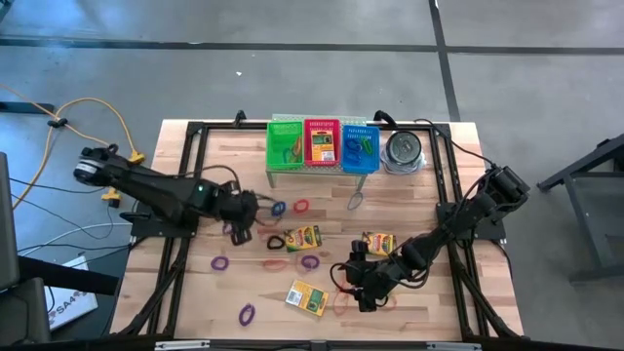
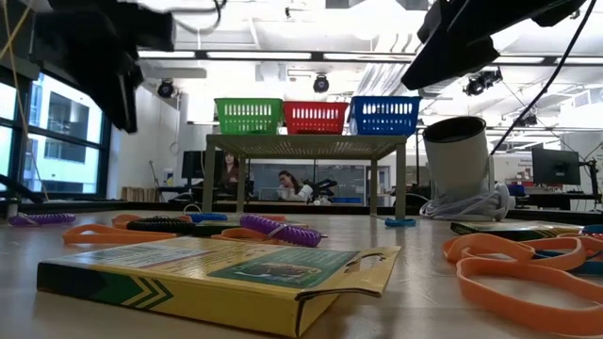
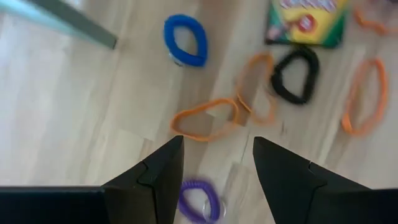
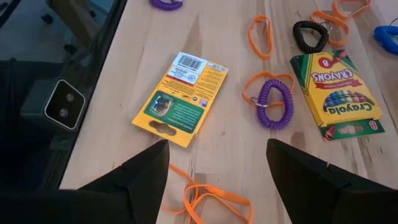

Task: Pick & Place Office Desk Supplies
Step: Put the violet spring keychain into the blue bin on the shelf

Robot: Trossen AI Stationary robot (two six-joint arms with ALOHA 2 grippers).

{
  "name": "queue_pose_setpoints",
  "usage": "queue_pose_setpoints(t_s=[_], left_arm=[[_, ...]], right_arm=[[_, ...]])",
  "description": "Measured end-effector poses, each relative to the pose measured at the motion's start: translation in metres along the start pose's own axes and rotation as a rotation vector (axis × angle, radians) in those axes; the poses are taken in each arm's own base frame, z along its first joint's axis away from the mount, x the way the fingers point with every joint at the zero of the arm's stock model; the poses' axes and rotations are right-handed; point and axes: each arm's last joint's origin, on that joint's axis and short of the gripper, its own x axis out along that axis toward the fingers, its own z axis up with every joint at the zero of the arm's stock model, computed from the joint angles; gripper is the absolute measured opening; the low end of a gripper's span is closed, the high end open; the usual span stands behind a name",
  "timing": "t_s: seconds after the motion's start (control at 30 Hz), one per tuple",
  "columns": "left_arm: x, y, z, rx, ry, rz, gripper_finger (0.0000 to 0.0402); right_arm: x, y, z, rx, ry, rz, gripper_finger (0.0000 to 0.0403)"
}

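1. Flat yellow-and-green cardboard crayon boxes lie on the pale wooden table (image 1: pixel 195 292): one face-down crayon box (image 4: pixel 180 98) near the front edge; one face-up crayon box (image 4: pixel 336 93) mid-table beside a purple coiled band (image 4: pixel 273 102); a third crayon box (image 1: pixel 378 241) farther right, partly covered by the right arm.
2. Thin orange rubber loops (image 3: pixel 205 119), a black coiled band (image 3: pixel 295 74) and a blue coiled band (image 3: pixel 185 40) lie scattered mid-table; the wrist picture blurs them.
3. The left gripper (image 3: pixel 217 158) hangs above the orange loops, fingers parted, gripping nothing; a second purple coil shows half hidden between them.
4. The right gripper (image 4: pixel 217 162) hangs over bare wood near the front edge, fingers spread, empty; an orange loop lies under it, cut off.
5. Green, red and blue mesh baskets (image 1: pixel 322 144) sit on a raised shelf at the back; their contents are hard to make out.
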Motion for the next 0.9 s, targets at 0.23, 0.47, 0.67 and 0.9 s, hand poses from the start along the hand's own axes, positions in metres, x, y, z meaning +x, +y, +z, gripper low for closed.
queue_pose_setpoints(t_s=[0.23, 0.47, 0.67, 0.9], left_arm=[[0.024, 0.037, -0.017, -0.335, 0.140, -0.045, 0.0185], [0.040, 0.056, -0.029, -0.562, 0.262, -0.043, 0.0185], [0.040, 0.060, -0.037, -0.658, 0.333, 0.028, 0.0185], [0.048, 0.062, -0.042, -0.742, 0.384, 0.148, 0.0185]], right_arm=[[0.000, 0.000, 0.000, -0.004, -0.001, -0.003, 0.0260], [0.000, -0.001, 0.000, -0.011, -0.009, -0.022, 0.0260], [0.000, -0.001, 0.000, -0.011, -0.010, -0.023, 0.0260], [0.000, -0.001, 0.000, -0.011, -0.010, -0.024, 0.0260]])
